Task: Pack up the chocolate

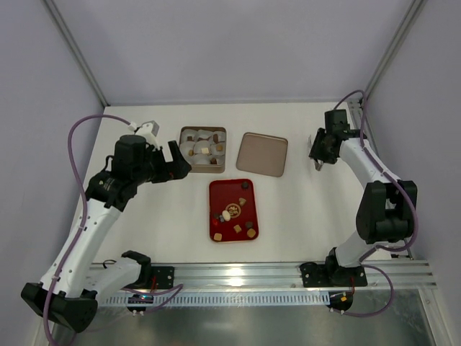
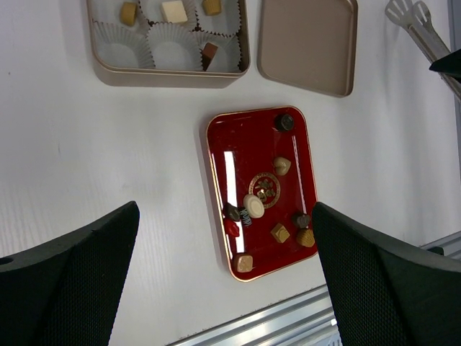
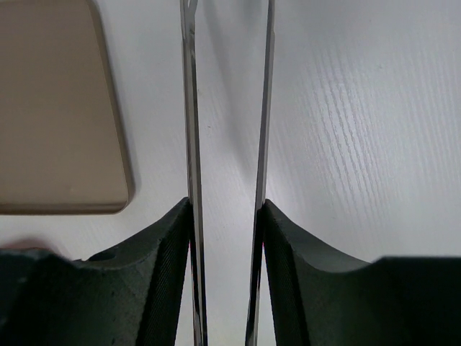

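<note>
Near the red tray (image 2: 248,140) of chocolate (image 2: 253,205), left jaws gape empty; right jaws clamp metal tongs (image 3: 189,108).

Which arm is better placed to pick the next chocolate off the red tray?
Right, probably. The right gripper is shut on the tongs, the likely picking tool, though it sits beyond the lid. The left gripper hangs open and empty.

White table (image 1: 151,216), pale grey walls (image 1: 230,50), aluminium rail (image 1: 252,272) front.
</note>
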Robot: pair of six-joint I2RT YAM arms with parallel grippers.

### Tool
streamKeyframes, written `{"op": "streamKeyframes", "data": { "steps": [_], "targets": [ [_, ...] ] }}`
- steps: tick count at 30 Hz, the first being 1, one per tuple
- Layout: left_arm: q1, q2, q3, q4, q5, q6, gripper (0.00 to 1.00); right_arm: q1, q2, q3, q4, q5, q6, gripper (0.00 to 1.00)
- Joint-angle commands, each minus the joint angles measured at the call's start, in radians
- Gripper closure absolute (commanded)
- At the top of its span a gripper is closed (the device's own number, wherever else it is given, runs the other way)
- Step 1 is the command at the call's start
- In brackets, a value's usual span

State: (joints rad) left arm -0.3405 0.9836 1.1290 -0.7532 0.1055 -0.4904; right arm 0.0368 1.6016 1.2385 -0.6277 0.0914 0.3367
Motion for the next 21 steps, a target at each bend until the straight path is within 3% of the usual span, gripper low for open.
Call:
{"op": "streamKeyframes", "data": {
  "steps": [1,11,21],
  "targets": [
    [-0.002,-0.022,-0.011,0.018,0.005,0.006,0.0,-0.018,0.044,0.039,0.059,0.004,0.002,0.54],
    [-0.002,-0.025,-0.038,0.028,0.008,-0.005,0.0,-0.05,0.227,0.076,0.062,-0.047,0.001,0.53],
    [-0.003,-0.023,-0.058,0.032,0.005,-0.008,0.0,-0.052,0.273,0.059,0.06,-0.051,0.002,0.41]
  ]
}}
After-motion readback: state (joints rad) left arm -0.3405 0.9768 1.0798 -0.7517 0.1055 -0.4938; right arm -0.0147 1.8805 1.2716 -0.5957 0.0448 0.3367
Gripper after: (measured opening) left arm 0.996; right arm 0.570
